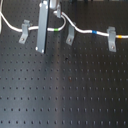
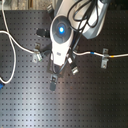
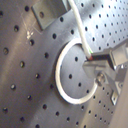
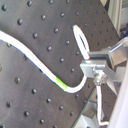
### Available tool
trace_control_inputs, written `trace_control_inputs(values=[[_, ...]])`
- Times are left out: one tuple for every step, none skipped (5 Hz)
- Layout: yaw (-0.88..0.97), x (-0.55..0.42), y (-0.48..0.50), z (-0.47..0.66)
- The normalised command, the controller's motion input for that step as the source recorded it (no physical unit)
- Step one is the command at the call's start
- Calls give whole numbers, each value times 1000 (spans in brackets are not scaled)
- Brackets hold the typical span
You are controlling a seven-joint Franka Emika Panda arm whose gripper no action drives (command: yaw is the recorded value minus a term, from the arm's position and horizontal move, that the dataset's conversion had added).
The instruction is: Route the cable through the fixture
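The white cable (image 1: 82,29) runs across the back of the black board, meeting all three grey clips: left fixture (image 1: 23,34), middle fixture (image 1: 70,35), right fixture (image 1: 112,39). Between the left and middle clips it has a green band (image 1: 56,30) and rises in a small loop (image 1: 63,16). A blue band sits before the right clip and a yellow band past it. My gripper (image 1: 40,49) shows one tall grey plate standing in front of the cable, between the left and middle clips. Both wrist views show the loop (image 3: 62,75) (image 4: 80,40) at my gripper's fingers. I cannot tell if the jaws are open.
The arm's body (image 2: 61,29) with a blue light covers the board's middle in the second exterior view. The cable's slack (image 2: 10,40) curves off at the second exterior view's left. A blue object (image 2: 2,80) sits at the second exterior view's left edge.
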Motion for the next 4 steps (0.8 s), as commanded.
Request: trace_control_inputs(values=[[0, 80, 242, 599], [0, 86, 242, 629], [0, 40, 109, 629], [94, -62, -218, 97]])
